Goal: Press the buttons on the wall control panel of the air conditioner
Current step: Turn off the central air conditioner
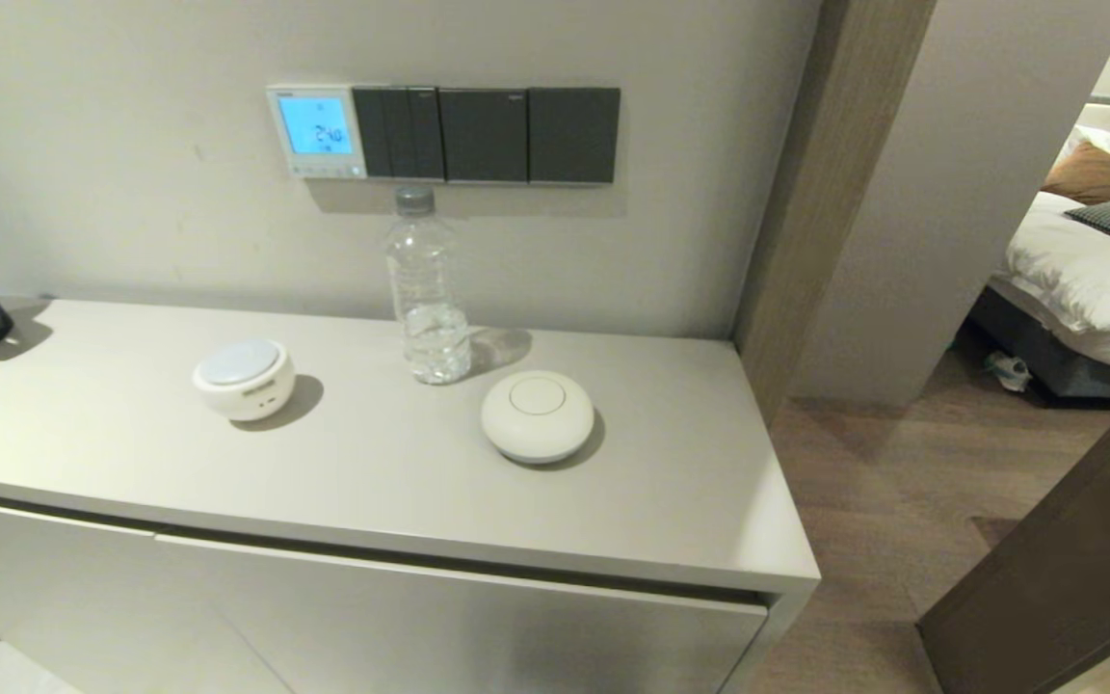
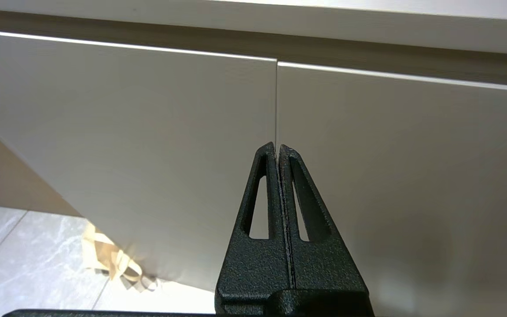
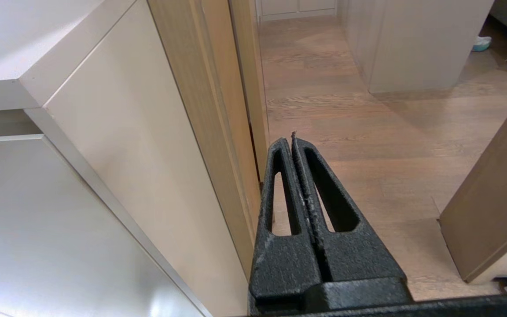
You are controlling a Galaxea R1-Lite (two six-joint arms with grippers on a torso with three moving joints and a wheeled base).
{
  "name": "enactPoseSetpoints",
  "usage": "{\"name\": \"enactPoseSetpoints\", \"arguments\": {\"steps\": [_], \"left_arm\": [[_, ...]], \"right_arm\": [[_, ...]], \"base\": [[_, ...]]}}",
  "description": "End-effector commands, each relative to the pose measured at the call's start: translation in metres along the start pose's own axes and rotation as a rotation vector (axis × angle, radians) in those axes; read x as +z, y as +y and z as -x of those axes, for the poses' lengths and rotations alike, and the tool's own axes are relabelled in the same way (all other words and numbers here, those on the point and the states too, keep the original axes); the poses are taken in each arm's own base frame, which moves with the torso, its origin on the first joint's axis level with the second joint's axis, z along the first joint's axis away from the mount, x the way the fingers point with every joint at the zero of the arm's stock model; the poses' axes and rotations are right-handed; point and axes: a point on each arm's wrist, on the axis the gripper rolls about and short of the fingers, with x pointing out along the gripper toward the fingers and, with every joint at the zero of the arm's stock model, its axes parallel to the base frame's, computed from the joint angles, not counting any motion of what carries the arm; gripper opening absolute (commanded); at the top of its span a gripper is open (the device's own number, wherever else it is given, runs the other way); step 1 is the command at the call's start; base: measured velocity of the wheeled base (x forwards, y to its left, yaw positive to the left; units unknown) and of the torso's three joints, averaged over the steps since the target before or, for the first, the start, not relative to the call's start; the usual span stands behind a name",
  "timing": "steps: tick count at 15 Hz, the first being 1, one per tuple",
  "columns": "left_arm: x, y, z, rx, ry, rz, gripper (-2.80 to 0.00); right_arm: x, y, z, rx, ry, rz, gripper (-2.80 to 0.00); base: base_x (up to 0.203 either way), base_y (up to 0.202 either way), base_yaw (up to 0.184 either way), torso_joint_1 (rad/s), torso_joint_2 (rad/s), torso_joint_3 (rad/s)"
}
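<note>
Both end effectors closed, empty, left end effector (image 2: pixel 277 147) facing cabinet doors (image 2: pixel 148 145), right end effector (image 3: pixel 292 140) beside cabinet.

The head camera looks forward and down from above onto the long pale grey cabinet top (image 1: pixel 372 463) and the wall behind it. The left wrist camera sits low and close, facing the flat pale grey cabinet doors (image 2: pixel 148 154) under that top. The right wrist camera, also low, looks past the cabinet's right end toward the brown wooden floor (image 3: pixel 368 132), which the head view also shows at right.
</note>
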Motion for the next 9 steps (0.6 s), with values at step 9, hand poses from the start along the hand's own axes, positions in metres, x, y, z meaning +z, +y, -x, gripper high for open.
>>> {"name": "enactPoseSetpoints", "arguments": {"steps": [9], "left_arm": [[-0.022, -0.001, 0.016, -0.096, -0.046, -0.005, -2.8]], "right_arm": [[-0.001, 0.0, 0.0, 0.0, 0.003, 0.0, -2.8]], "base": [[0.0, 0.0, 0.0, 0.0, 0.0, 0.0]]}}
